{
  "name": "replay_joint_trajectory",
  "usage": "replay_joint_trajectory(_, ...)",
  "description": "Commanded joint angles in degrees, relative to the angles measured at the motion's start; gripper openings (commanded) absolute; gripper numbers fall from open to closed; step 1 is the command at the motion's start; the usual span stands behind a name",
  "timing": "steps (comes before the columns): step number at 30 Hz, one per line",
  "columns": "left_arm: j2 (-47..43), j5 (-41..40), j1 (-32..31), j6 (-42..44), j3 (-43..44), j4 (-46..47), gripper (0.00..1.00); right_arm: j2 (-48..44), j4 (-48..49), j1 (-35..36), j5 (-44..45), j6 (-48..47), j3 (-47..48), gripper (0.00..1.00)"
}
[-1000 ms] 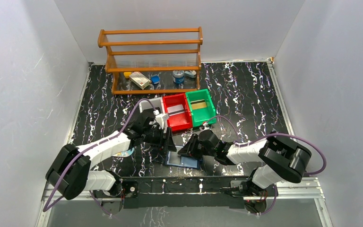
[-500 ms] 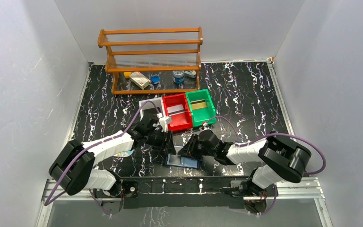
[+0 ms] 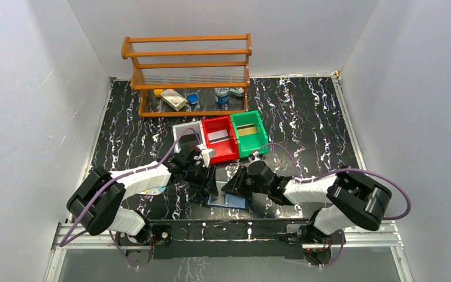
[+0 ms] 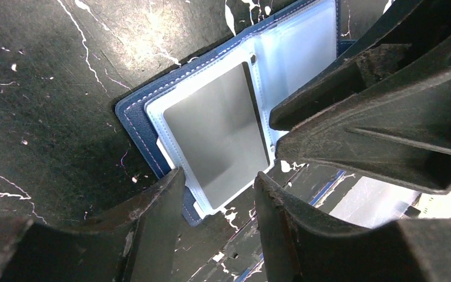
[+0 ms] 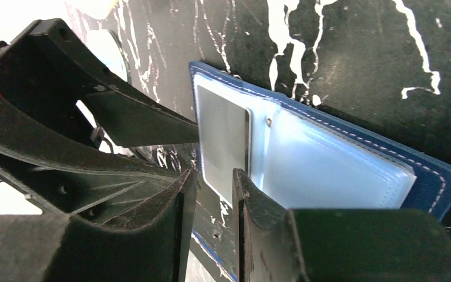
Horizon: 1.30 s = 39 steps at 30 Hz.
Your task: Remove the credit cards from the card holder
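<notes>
While right gripper (image 5: 214, 179) touches card holder (image 5: 340, 170) (grip unclear), left gripper (image 4: 218, 176) stands half-open astride its corner.

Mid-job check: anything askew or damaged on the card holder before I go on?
Nothing stands out. The card holder lies open and flat on the table, undamaged, with a grey card sitting straight in its clear sleeve.

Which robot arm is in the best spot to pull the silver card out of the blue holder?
Probably left. The left gripper straddles the near end of the silver card in the card holder, fingers open. The right gripper sits at the holder's edge, perhaps steadying it.
</notes>
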Motion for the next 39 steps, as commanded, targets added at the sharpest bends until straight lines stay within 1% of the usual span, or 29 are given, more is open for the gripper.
replay_joint_trajectory(1, 1.2, -0.3, -0.7, 0.6, 1.5, -1.1, 0.45, 1.9, 1.9, 0.2, -0.7, 0.1, 0.4, 0.37)
replay_joint_trajectory(10, 1.8, -1.4, -1.1, 0.7, 1.7, -1.7, 0.39, 2.8, -0.1, 0.2, -0.2, 0.5, 1.0, 0.36)
replay_joint_trajectory(14, 2.0, -1.6, -1.1, 0.9, 1.7, -2.2, 0.33, 1.8, -1.3, 0.3, -0.1, -0.1, 1.6, 0.36)
replay_joint_trajectory(17, 1.9, -2.0, -1.2, 0.9, 1.8, -2.3, 0.31, 0.7, -3.2, 0.3, 0.5, -0.9, 2.2, 0.37)
replay_joint_trajectory(20, 1.7, -2.9, -1.2, 1.0, 2.1, -3.0, 0.31, -0.2, -5.3, 0.2, 1.2, -1.3, 2.6, 0.37)
replay_joint_trajectory(24, 0.7, -4.9, -1.4, 1.5, 3.3, -4.9, 0.37, -0.5, -5.4, 0.2, 1.5, -1.1, 1.9, 0.37)
replay_joint_trajectory(27, -0.5, -5.3, -1.4, 1.6, 4.2, -5.5, 0.38, -0.4, -5.4, 0.2, 1.5, -1.0, 1.8, 0.37)
replay_joint_trajectory(30, -1.1, -4.3, -1.6, 1.6, 4.7, -5.0, 0.38, 0.3, -4.9, 0.3, 1.3, -1.0, 1.8, 0.37)
replay_joint_trajectory(34, -0.5, -0.5, -1.7, 1.6, 4.2, -3.0, 0.36, 2.1, -1.5, 0.2, -0.1, -0.7, 1.2, 0.37)
replay_joint_trajectory(39, 1.5, 0.4, -2.0, 1.4, 3.3, -2.0, 0.33, 4.0, 1.9, 0.2, -1.7, -0.1, 0.7, 0.35)
